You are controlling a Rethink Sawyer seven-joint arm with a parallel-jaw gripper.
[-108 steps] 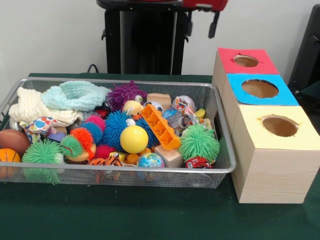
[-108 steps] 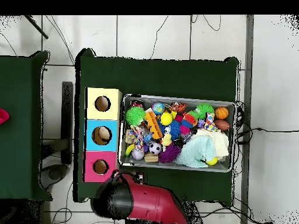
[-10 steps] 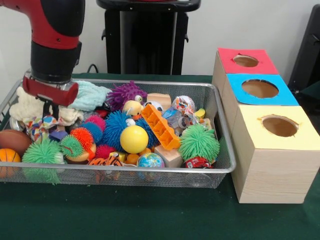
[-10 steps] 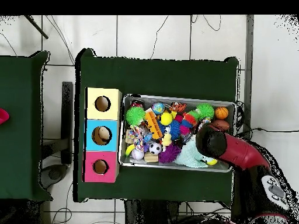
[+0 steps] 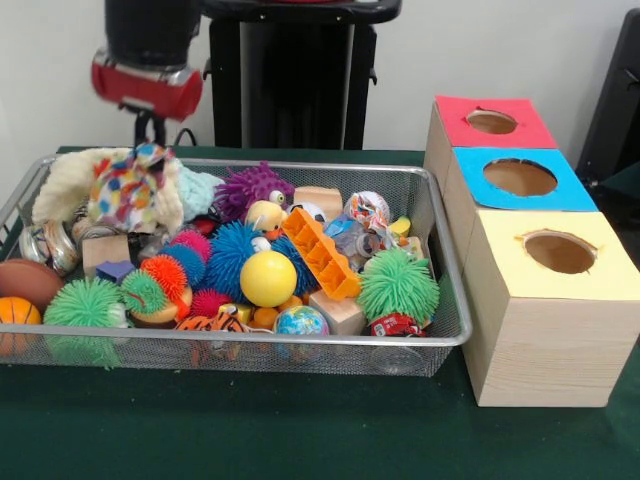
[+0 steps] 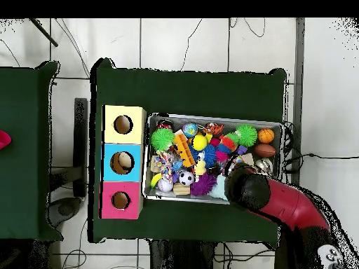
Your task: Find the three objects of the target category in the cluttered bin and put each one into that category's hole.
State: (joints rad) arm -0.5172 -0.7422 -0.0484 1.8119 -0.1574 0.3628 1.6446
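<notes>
Item: dotted cloth [image 5: 132,188], gripped by your hand [image 5: 150,135] above the basket [image 5: 440,250], lifted for the yellow hole [image 5: 559,252].

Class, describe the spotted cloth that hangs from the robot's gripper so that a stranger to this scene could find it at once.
Start at the wire mesh bin on the green table and go to its left end in the front view, under the red and black gripper. There hangs the polka-dot cloth, lifted above the toys. Unlike the plain cream cloth and mint cloth beside it, it is white with many coloured dots.
</notes>
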